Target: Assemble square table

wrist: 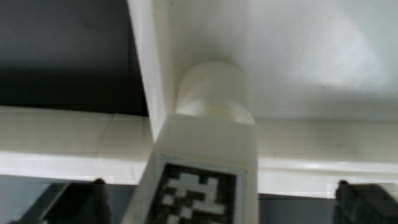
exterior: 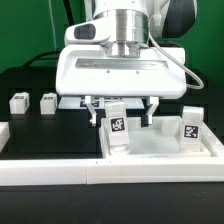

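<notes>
The white square table top lies on the black table, against the front rail. One white tagged leg stands upright in the top's corner on the exterior view's left; in the wrist view the leg rises from that corner of the top. My gripper is open and straddles this leg, with a gap on each side. Both fingertips stay clear of the leg in the wrist view. A second leg stands at the top's right side. Two more legs lie on the table at the left.
A long white border rail runs along the front, and another rail piece sits at the left edge. Black table surface lies between the loose legs and the top.
</notes>
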Motion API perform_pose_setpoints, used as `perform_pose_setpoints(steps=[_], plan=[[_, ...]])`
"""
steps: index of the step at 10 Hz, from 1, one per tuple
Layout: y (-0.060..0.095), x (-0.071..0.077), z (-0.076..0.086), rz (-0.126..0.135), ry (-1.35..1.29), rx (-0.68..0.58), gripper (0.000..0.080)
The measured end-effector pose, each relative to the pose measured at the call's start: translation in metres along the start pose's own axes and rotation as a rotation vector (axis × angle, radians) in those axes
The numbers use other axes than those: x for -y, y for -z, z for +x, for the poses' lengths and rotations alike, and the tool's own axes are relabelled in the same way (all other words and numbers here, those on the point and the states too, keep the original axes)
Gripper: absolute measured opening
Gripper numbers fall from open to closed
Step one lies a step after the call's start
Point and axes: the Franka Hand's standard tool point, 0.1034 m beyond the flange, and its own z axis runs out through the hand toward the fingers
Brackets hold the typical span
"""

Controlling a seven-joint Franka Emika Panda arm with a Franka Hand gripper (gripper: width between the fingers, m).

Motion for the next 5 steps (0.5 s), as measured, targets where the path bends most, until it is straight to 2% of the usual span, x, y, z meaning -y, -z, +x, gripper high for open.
perform_pose_setpoints(steps=[5], plan=[[0.0000,0.0000,0.0000,0.000,0.000,0.000,0.0649]])
